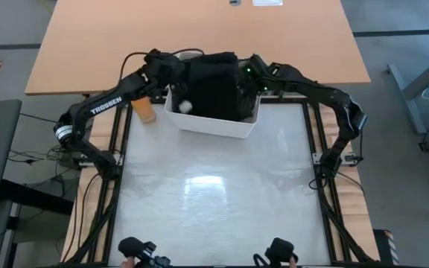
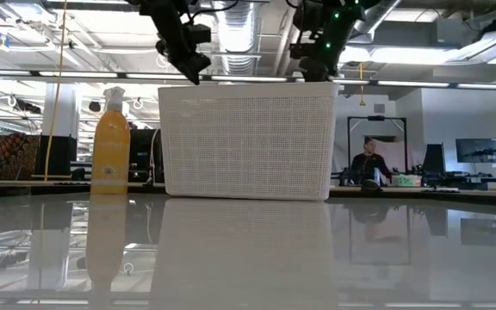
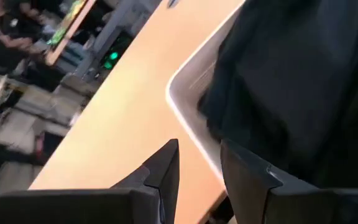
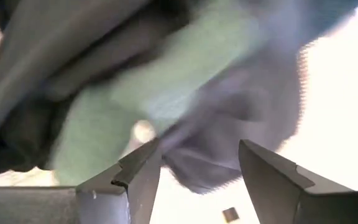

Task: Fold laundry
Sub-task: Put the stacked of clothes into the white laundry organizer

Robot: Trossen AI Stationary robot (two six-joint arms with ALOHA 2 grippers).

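1. While both arms hang over the far end of the table, I start with the biggest thing: the white bin (image 1: pixel 213 123) sits at the table's far edge, and the laundry (image 1: pixel 214 85) is heaped in it, a dark pile rising above the rim
2. To do this step well, I judge I must lift one garment clear of the pile and bring it onto the bare tabletop (image 1: pixel 214 193) nearer me, where there is room to spread and fold
3. My left gripper (image 3: pixel 197 165) is above the bin's left rim, its jaws only narrowly apart and holding nothing; dark cloth lies just beside them, so I would widen a little before going down
4. My right gripper (image 4: pixel 197 165) is over the pile on the bin's right side, jaws wide and empty, with pale green and grey cloth right in front of them; I would close on a single layer there, not a bunch
5. An orange spray bottle (image 1: pixel 145 110) stands just beside the bin on the left, under my left arm, so I would keep that elbow high
6. A small pale object (image 1: pixel 186 106) lies in the bin near the left rim; I cannot tell what it is
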